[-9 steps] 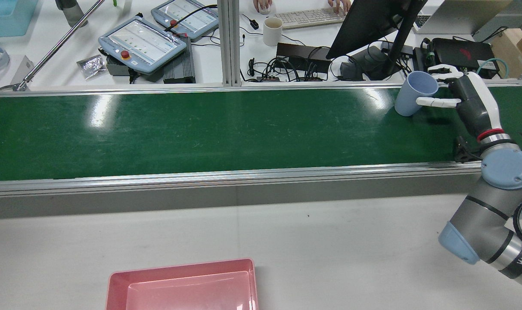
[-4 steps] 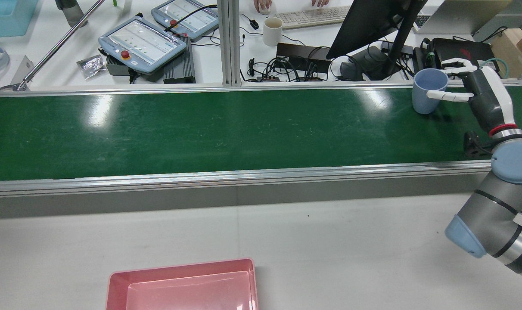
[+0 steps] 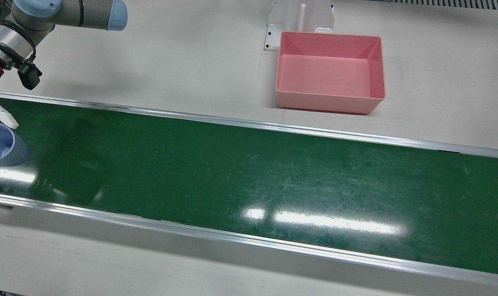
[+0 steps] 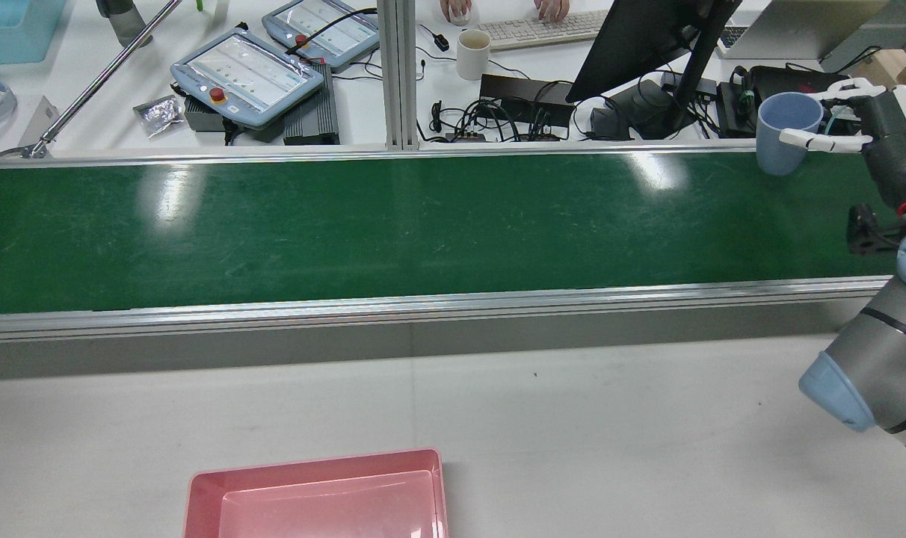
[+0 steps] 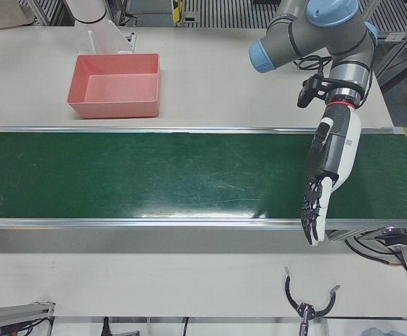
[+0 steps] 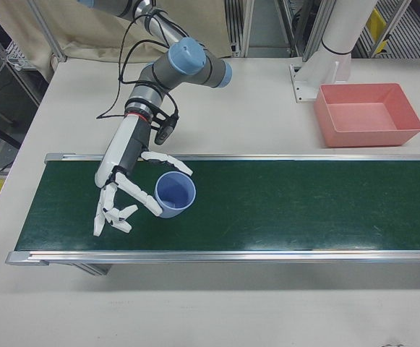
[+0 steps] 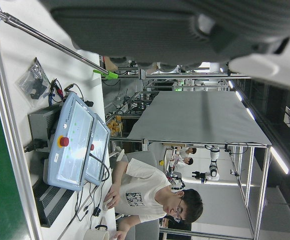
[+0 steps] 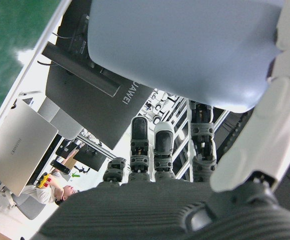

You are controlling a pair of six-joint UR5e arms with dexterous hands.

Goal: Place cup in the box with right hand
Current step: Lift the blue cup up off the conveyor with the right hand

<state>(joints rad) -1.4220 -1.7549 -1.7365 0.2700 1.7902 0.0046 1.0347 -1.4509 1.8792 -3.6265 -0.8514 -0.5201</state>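
pink box (image 3: 330,105) sitting empty | blue cup (image 6: 175,194) looking empty, apparently lifted | right hand (image 6: 126,195) holding cup | left hand (image 5: 316,204) held open

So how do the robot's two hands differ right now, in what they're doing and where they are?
The right hand has its fingers around the blue cup above the green belt; the left hand holds nothing. The right hand spreads sideways around the cup; the left hand is held nearly level at the belt's front edge. Both are white and dark, on grey arms with blue caps.
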